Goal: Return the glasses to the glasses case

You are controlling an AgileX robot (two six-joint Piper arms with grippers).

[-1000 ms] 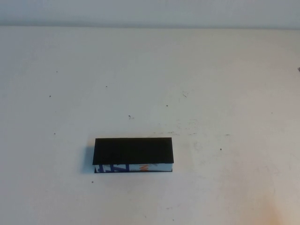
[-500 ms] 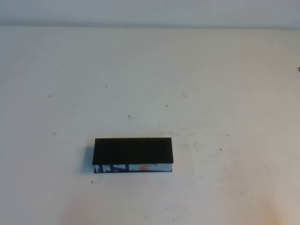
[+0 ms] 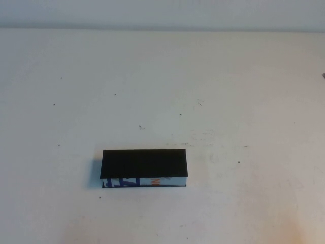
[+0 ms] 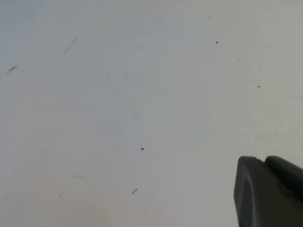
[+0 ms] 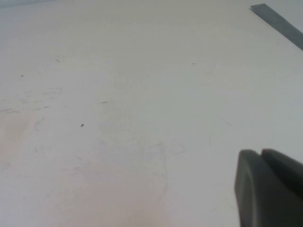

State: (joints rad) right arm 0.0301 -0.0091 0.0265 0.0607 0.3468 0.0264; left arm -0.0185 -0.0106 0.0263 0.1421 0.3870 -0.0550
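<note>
The glasses case (image 3: 144,168) lies shut on the white table (image 3: 203,91), left of centre and near the front, its black lid on top and its blue, white and orange front edge facing me. The glasses are out of view. Neither arm shows in the high view. In the left wrist view my left gripper (image 4: 262,160) hangs over bare table with its two dark fingers pressed together and nothing between them. In the right wrist view my right gripper (image 5: 259,152) does the same over bare table.
The table's far edge meets a pale wall (image 3: 162,12) at the back. A grey strip (image 5: 279,23) runs along the table's border in the right wrist view. A small dark object (image 3: 323,75) shows at the high view's right edge.
</note>
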